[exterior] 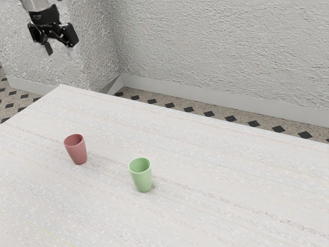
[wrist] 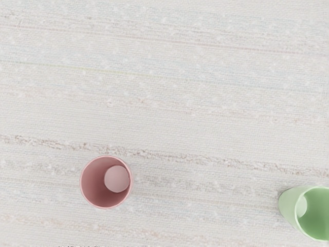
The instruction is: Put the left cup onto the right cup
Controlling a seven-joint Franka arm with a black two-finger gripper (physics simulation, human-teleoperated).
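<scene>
Pale grained table (exterior: pixel 231 206) in the foreground, running back to a straight far edge. Bare surface on all sides of both cups.

Exterior view's left, high up: gripper (exterior: pixel 60 51) hangs in the air in front of the rough white wall (exterior: pixel 231 46), well above the table's far corner. Claw spread wide, nothing between the fingers. Clear air between it and the cups.

Below and further right: pink cup (exterior: pixel 76 149), the left one, upright on the table, mouth up, well in from any edge. Nothing touching it.

Right again and nearer: green cup (exterior: pixel 140 175), upright, mouth up, apart from the pink one, with bare table between them.

Wrist view looks straight down into the pink cup (wrist: pixel 106 181). The green cup (wrist: pixel 308 213) stands off to one side, cut by the picture's edge.

Beyond the far edge: tiled floor (exterior: pixel 205 110) with dark diamonds, a grey baseboard (exterior: pixel 231 98) and a wall corner behind the arm.
</scene>
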